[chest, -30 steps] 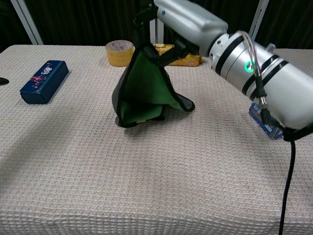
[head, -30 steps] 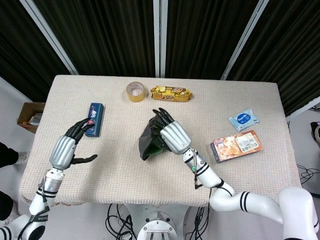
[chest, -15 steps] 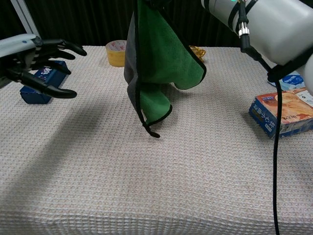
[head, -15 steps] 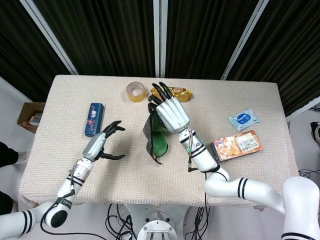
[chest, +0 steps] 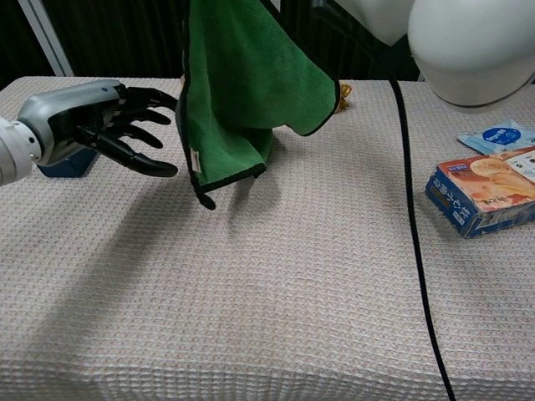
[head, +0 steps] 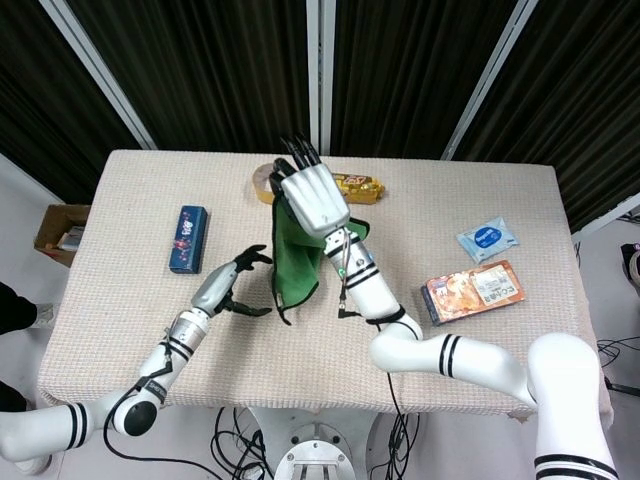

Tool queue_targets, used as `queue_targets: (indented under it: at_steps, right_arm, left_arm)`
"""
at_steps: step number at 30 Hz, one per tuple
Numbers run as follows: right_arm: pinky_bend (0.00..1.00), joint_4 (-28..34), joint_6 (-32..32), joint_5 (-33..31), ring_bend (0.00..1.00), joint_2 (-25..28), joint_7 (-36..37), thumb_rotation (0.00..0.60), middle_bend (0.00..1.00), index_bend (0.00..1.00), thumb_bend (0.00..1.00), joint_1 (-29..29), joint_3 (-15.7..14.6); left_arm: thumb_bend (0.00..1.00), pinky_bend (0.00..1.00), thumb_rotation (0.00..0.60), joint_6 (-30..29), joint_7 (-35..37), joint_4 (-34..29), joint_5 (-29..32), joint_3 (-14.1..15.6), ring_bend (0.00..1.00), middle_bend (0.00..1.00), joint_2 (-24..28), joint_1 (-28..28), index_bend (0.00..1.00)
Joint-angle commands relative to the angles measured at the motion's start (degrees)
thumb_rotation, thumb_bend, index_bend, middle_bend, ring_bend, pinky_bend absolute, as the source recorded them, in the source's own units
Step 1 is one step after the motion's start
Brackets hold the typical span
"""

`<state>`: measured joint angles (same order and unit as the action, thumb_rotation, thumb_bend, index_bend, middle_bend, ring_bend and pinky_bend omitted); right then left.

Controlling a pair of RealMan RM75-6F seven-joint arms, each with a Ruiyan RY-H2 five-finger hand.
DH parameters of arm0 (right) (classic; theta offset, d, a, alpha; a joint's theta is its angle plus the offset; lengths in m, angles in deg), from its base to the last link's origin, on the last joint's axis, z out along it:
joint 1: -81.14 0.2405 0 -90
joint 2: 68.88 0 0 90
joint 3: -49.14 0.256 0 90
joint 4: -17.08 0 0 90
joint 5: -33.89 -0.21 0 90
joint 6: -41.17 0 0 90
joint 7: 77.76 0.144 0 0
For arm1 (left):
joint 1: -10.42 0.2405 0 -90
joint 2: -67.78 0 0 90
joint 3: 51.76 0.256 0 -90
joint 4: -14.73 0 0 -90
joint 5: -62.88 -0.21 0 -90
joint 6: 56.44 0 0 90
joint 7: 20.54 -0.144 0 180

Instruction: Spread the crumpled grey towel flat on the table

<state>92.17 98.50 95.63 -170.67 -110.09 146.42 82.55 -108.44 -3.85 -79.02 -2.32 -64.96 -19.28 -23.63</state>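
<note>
The towel (head: 296,252), green with a dark border, hangs in loose folds above the table, clear of the surface. My right hand (head: 310,198) grips its top edge high over the table's middle; in the chest view the towel (chest: 244,88) and the right arm (chest: 468,42) show, the hand being above the frame. My left hand (head: 236,286) is open with fingers spread, just left of the towel's lower corner. In the chest view that left hand (chest: 113,125) reaches toward the hanging edge without touching it.
A blue box (head: 188,238) lies at the left, a tape roll (head: 261,180) and a yellow snack pack (head: 362,186) at the back. A blue wipes pack (head: 488,240) and an orange box (head: 473,291) lie at the right.
My right hand has lifted the towel higher and carried it left and back. The left hand has moved right, close to the towel's lower corner.
</note>
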Motion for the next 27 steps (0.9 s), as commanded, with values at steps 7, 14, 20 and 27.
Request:
queue_targets:
  at_steps: [7, 14, 20, 27]
  right_arm:
    - [0.00, -1.9, 0.7, -3.0, 0.00, -1.9, -0.2, 0.600, 0.32, 0.74, 0.48, 4.1, 0.4]
    - [0.00, -1.6, 1.5, -3.6, 0.00, -1.3, 1.5, 0.600, 0.32, 0.74, 0.48, 4.0, -1.0]
    - [0.00, 0.0, 2.6, -3.4, 0.00, 0.5, 3.6, 0.600, 0.32, 0.74, 0.48, 2.6, -2.4]
    - [0.00, 6.2, 5.2, -0.3, 0.00, 4.1, 8.6, 0.600, 0.32, 0.74, 0.48, -2.3, -6.0]
  left_arm:
    - [0.00, 0.24, 0.600, 0.9, -0.2, 0.9, 5.1, -1.4, 0.11, 0.09, -1.3, -0.9, 0.31]
    - [0.00, 0.29, 0.600, -2.4, -4.5, 3.0, 9.5, -2.3, 0.17, 0.16, -4.1, -1.0, 0.43]
    - [0.16, 0.32, 0.600, -4.1, -6.5, 4.3, 10.2, -2.2, 0.20, 0.22, -5.2, -0.6, 0.52]
    - [0.36, 0.32, 0.600, -8.0, -8.5, 2.5, 6.4, -1.1, 0.27, 0.36, -4.6, 0.9, 0.67]
